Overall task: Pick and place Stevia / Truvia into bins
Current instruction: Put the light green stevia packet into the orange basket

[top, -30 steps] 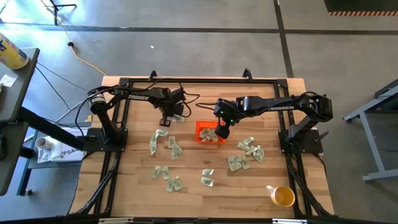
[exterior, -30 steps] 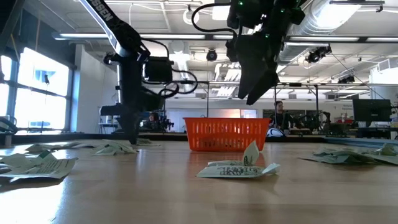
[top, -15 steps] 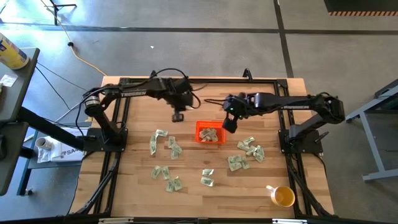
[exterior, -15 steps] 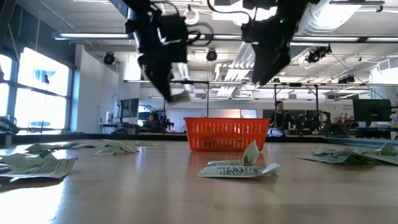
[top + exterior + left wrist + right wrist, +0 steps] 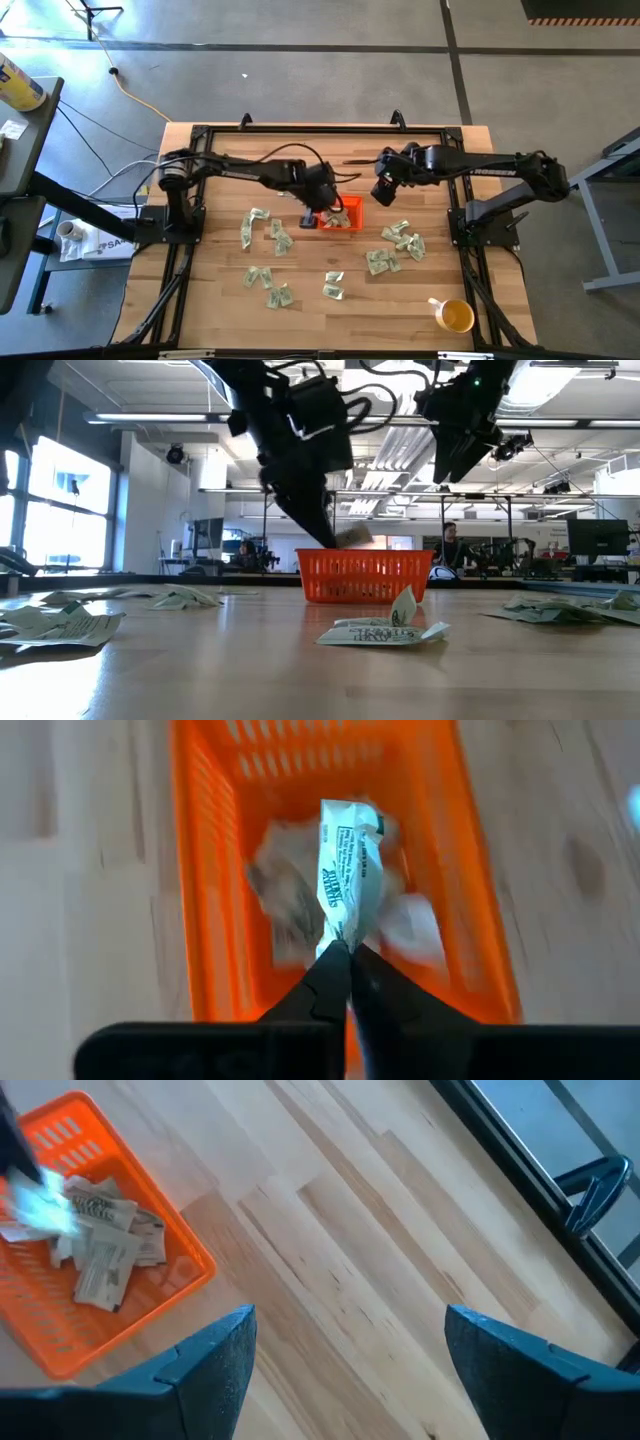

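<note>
Two dark arms are showing from above — the left arm (image 5: 240,168) and the right arm (image 5: 480,170) are each wearing pale lettering along a slim black link, too small to read. Black cables are looping off the left arm's forearm and over its wrist block. At the shoulders, chunky black joints are sitting on black frame rails along the surface's edges. The left tool (image 5: 348,965) is showing two glossy black fingers tapering to narrow tips, with a broad flat black body behind them. The right tool (image 5: 345,1355) is showing two wide, dark blue-grey pads — matte and blunt-cornered.
</note>
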Controlling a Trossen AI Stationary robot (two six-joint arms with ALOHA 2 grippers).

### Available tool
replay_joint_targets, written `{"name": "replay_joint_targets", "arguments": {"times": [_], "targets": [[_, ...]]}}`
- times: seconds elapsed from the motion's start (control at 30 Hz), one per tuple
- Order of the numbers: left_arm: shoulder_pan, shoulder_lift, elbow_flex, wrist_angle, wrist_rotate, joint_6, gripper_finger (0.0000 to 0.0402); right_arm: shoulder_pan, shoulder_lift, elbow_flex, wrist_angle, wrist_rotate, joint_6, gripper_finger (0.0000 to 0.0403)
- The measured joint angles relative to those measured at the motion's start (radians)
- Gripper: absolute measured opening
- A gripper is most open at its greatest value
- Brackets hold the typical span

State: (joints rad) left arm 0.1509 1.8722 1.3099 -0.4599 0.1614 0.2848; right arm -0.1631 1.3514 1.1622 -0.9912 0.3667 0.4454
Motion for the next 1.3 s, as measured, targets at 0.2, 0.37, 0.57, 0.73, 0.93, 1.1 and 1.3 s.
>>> {"name": "replay_joint_targets", "arguments": {"times": [0.2, 0.37, 0.57, 0.73, 0.93, 1.1, 1.3], "targets": [[-0.012, 0.01, 0.001, -0.027, -0.079, -0.114, 0.0134, 0.007, 0.0, 0.0, 0.001, -0.004, -0.004, 0.0311], [-0.013, -0.065, 0.002, -0.225, -0.22, -0.129, 0.0194, 0.006, 0.0, 0.0, 0.012, -0.002, -0.052, 0.0311], [0.07, -0.138, -0.028, -0.451, -0.261, -0.169, 0.0221, -0.045, 0.0, -0.019, 0.076, -0.086, -0.135, 0.0311], [0.189, -0.142, -0.071, -0.435, -0.254, -0.143, 0.0212, -0.107, 0.002, -0.127, 0.185, -0.187, -0.182, 0.0311], [0.277, -0.141, -0.099, -0.352, -0.121, 0.015, 0.0204, -0.125, 0.001, -0.211, 0.235, -0.27, -0.189, 0.0311], [0.309, -0.126, -0.138, -0.319, -0.041, 0.1, 0.0208, -0.123, 0.001, -0.249, 0.278, -0.279, -0.221, 0.0311], [0.307, -0.115, -0.188, -0.272, -0.035, 0.1, 0.0216, -0.145, 0.001, -0.278, 0.368, -0.324, -0.248, 0.0311]]}}
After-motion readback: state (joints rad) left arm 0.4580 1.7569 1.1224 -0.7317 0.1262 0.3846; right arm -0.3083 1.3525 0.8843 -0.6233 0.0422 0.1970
